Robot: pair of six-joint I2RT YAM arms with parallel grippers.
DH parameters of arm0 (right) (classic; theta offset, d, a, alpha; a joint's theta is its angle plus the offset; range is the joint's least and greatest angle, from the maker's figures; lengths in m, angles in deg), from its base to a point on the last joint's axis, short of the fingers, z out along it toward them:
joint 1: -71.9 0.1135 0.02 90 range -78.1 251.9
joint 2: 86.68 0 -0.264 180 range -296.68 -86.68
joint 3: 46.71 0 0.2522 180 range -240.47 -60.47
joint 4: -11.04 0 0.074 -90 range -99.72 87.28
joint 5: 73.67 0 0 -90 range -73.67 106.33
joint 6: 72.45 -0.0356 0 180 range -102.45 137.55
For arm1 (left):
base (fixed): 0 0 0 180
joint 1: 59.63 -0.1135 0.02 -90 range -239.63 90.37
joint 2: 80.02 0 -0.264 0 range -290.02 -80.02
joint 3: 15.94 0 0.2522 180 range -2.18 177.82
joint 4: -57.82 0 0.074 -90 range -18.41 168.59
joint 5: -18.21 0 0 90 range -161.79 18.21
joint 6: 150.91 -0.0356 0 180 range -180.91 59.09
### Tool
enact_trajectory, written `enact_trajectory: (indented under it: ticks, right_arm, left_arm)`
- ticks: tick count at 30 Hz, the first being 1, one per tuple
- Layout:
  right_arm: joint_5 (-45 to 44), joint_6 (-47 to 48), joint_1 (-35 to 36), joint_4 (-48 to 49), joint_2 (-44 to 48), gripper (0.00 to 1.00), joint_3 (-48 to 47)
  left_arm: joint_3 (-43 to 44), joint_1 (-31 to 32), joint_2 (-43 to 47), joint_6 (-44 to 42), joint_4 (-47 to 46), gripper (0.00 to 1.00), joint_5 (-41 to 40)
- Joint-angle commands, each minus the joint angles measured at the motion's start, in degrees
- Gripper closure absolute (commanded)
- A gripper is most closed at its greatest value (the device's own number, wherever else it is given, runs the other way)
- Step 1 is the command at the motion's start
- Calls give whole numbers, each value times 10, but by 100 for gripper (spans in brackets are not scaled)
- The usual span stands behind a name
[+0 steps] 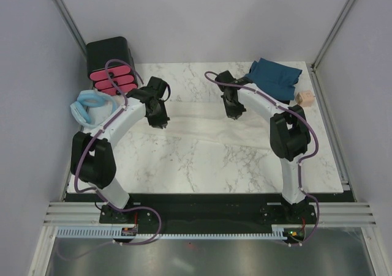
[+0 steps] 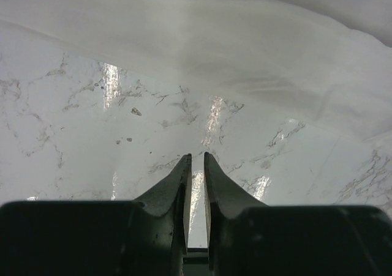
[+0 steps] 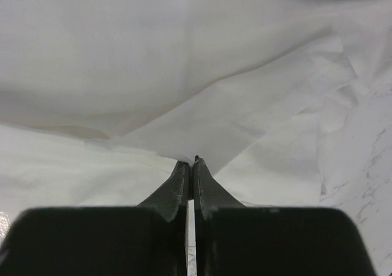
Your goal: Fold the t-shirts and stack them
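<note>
The cream-white t-shirt [image 3: 184, 62] lay spread across the middle of the table [image 1: 245, 166]. My right end effector [image 3: 193, 161] pinched the edge of one of its flaps, fingers pressed together. My left end effector [image 2: 196, 158], closed to a thin slit and holding nothing, hung over bare marble just short of that shirt's edge. The dark teal t-shirt [image 1: 274, 77] lay bunched beyond the cream one's far right corner, and the pale blue ring [image 1: 92, 108] lay well off its left side.

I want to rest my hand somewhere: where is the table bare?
Free: the near middle of the table, before the left gripper and right gripper. Crowded: white shirt ahead of them, teal shirt far right, black box and blue ring far left.
</note>
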Motion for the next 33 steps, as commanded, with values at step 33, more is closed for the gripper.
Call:
enact_trajectory:
  ticks: [33]
  right_arm:
    - [54, 11, 0, 20, -152, 71, -231]
  left_arm:
    - [38, 3, -9, -15, 13, 80, 23]
